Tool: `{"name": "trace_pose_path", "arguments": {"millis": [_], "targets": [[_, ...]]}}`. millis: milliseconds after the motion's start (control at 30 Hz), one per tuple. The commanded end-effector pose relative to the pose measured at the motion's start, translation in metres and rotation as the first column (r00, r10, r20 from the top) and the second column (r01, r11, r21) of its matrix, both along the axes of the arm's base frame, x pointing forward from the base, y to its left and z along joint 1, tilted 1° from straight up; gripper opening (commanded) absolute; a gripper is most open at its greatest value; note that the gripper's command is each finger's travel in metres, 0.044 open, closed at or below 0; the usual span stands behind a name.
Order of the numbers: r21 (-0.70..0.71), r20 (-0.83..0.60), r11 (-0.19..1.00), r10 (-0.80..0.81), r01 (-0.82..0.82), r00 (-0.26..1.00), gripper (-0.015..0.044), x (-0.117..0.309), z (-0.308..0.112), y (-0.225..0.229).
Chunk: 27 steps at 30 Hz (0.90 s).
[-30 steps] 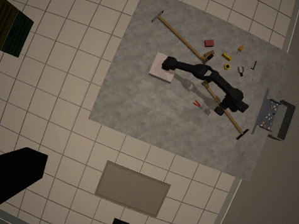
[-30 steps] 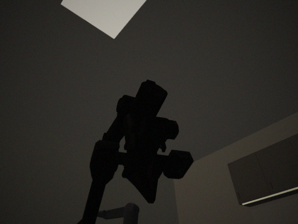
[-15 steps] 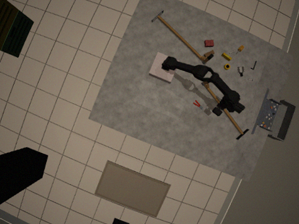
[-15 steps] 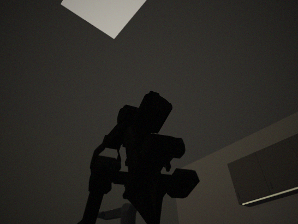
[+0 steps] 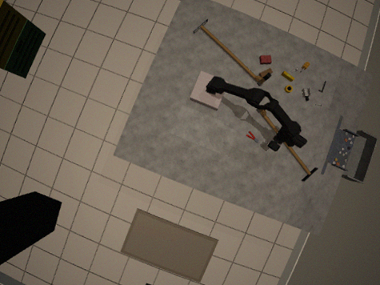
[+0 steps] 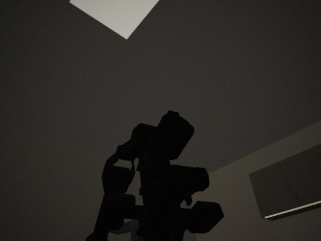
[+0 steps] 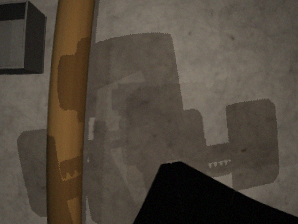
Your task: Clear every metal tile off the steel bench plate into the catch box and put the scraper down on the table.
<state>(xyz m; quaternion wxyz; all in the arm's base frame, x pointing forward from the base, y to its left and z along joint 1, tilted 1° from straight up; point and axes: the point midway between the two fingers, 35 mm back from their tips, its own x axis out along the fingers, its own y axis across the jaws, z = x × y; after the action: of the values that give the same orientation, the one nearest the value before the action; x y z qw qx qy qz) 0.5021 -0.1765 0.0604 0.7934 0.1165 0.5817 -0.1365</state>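
Observation:
The long scraper [image 5: 299, 159] [image 7: 75, 30] lies on the table, its wooden handle running diagonally under the arm to a dark crossbar blade. My gripper [image 5: 287, 141] [image 7: 171, 172] is shut and empty, above the table beside the handle. In the wrist view the handle passes to the left of the fingertips, not between them. The steel bench plate [image 5: 339, 149] is at the right of the table in the top view, with several small tiles on it. The dark catch box [image 5: 367, 159] is at its outer end. The exterior view shows the arm against the ceiling; the fingertips are not visible there.
A second long-handled tool [image 5: 226, 51] lies behind the arm. Red pliers [image 5: 250, 136] lie near the scraper. A small hollow square piece [image 7: 35, 37] is left of the handle. A red block [image 5: 265, 59], a yellow ring [image 5: 289, 88] and several small tools lie beyond the arm.

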Motion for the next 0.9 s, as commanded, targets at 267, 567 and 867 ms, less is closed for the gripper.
{"name": "trace_pose_path", "arguments": {"millis": [267, 567, 867], "targets": [[0.001, -0.030, 1.000, 0.016, -0.016, 0.999, 0.0000, -0.003, -0.036, 0.001], [0.001, -0.038, 1.000, 0.024, -0.024, 0.999, 0.0000, -0.004, -0.054, 0.002], [0.002, -0.038, 1.000, 0.024, -0.024, 0.999, 0.0000, 0.000, -0.053, 0.008]]}}
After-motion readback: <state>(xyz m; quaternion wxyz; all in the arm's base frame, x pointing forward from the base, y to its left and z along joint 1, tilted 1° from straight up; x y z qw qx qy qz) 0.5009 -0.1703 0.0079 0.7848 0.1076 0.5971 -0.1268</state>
